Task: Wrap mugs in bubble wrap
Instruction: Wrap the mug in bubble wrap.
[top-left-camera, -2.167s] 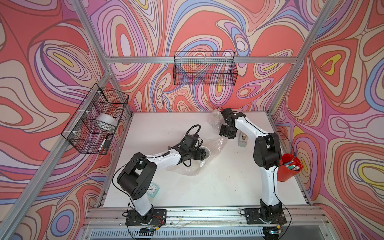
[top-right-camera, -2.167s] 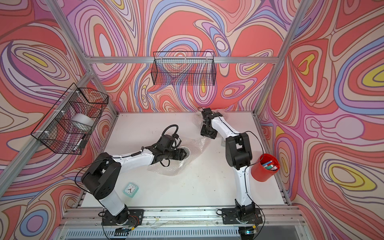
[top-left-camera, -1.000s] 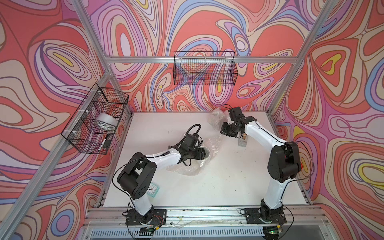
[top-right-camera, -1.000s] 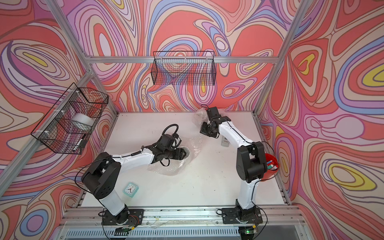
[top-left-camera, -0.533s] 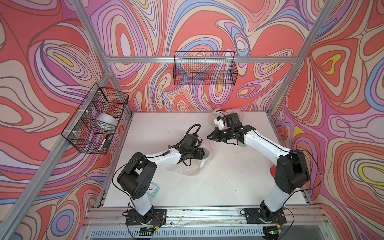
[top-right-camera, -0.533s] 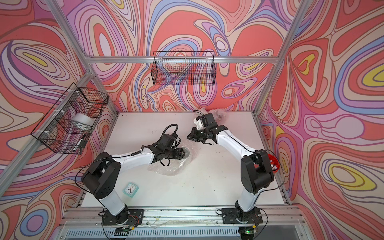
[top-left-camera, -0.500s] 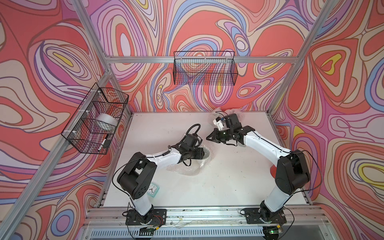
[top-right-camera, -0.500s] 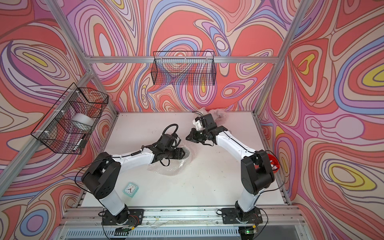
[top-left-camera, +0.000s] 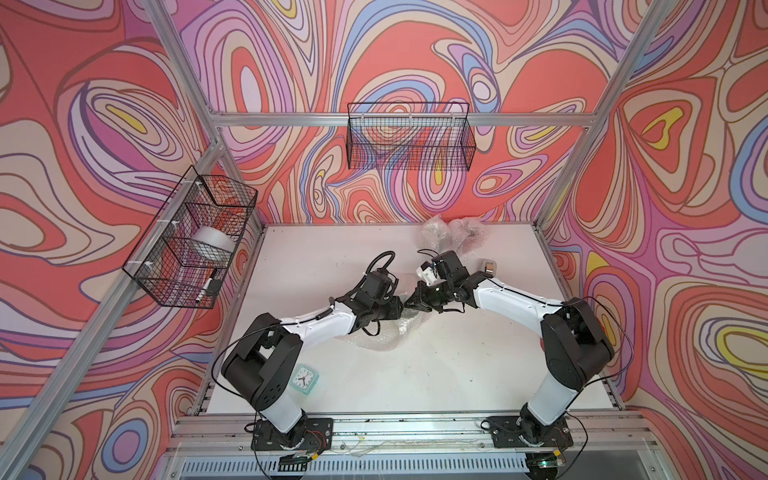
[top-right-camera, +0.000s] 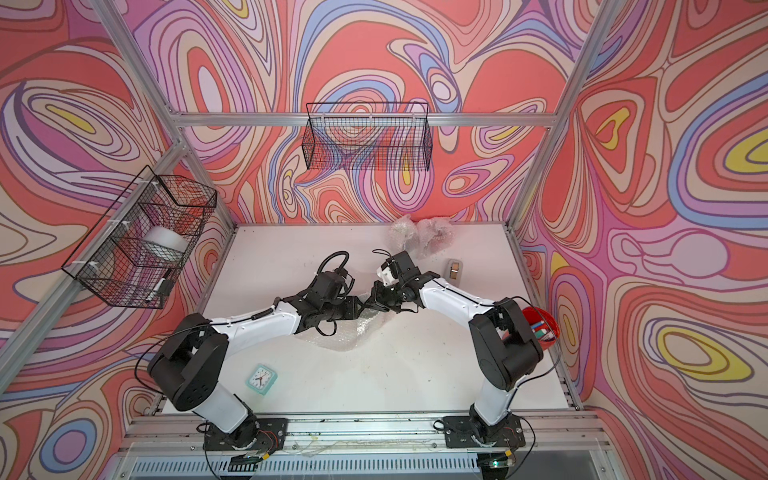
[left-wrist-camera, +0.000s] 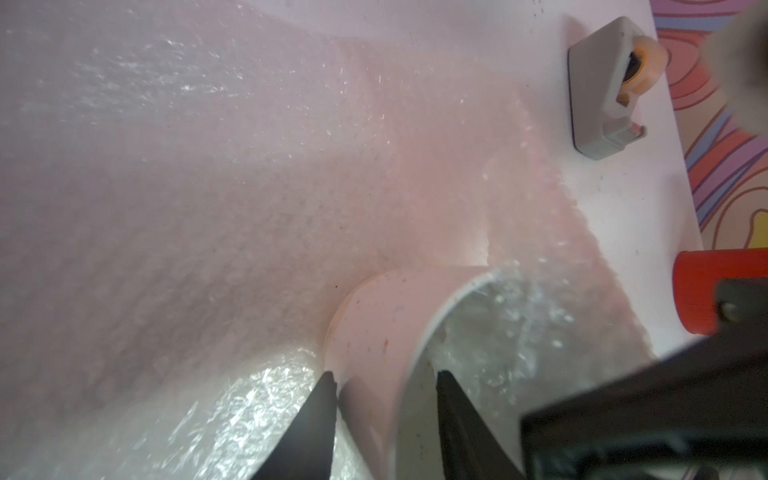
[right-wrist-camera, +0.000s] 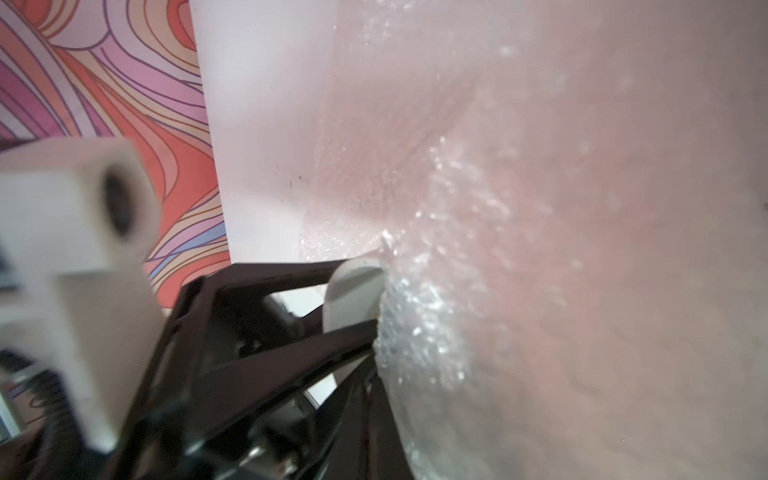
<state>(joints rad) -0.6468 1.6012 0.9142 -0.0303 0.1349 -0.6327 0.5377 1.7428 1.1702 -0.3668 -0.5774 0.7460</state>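
White table (top-left-camera: 457, 374), seen in both top views (top-right-camera: 415, 374); bare over most of the front and right.

On it:
- bubble wrap sheet (top-left-camera: 382, 336) (top-right-camera: 345, 336) mid-table, a bit left of centre, rumpled, not lying flat.
- crumpled bubble wrap bundles (top-left-camera: 453, 232) (top-right-camera: 419, 235) against the back edge, right of centre. Contents not readable.
- grey device (top-left-camera: 489, 266) (top-right-camera: 455, 269) with an orange part (left-wrist-camera: 602, 87), standing upright near the back right corner, just in front of the bundles, apart from them.
- teal alarm clock (top-left-camera: 304, 377) (top-right-camera: 261, 378) face up, near the front left corner.
- red cup (top-right-camera: 540, 328) at the right edge; can't tell whether it stands on the table or hangs off it.
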